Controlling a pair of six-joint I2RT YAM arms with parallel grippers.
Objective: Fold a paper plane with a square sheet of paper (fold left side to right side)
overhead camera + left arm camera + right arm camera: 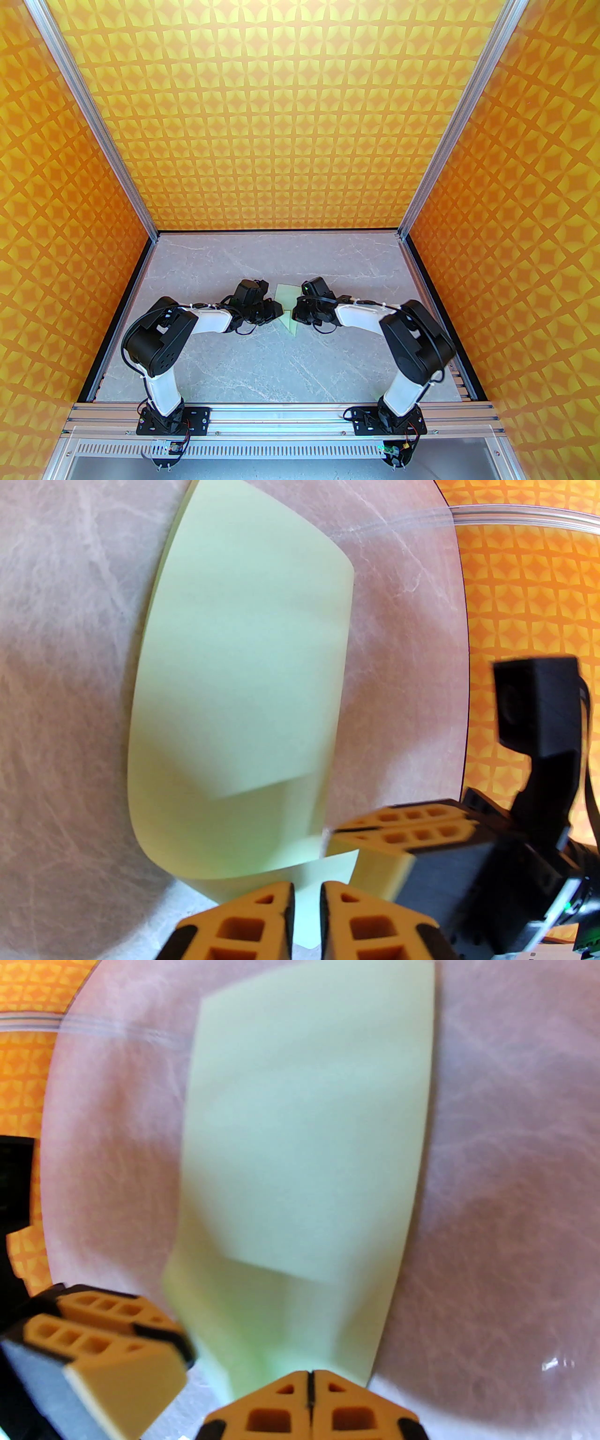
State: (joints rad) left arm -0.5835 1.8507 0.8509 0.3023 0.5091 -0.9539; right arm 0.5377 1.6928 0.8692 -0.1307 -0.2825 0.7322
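Two arms meet mid-counter, and you've got one pale mint-green creased paper sheet (284, 296) btwn them. It sits approx. at the centre of the grey marbled counter (234, 365), well apart from the orange patterned walls (300, 117). From the top cam you see the left gripper (280, 309) at the sheet's left side and the right gripper (294, 313) at its right side. Their tips are near each other w/ the paper btwn.

On your left wrist cam, the sheet (243, 691) stretches away from the left fingers (243, 918), w/ a slanted flap edge showing low down. Those fingers are nearly together w/ a slim gap, and the sheet's near edge sits in that gap. You can't tell whether they actually bite on it. In the same view the right gripper (333, 834) shows at right, its tips at the sheet's edge.

On your right wrist cam, the right fingers (356, 1410) are pressed together w/ no gap. Their tips are on the sheet's near edge, and the paper (304, 1147) puckers toward them, so it looks pinched. The left gripper (185, 1346) is at lower left, at the sheet's edge. The pic is blurry, so finer creases are unclear.
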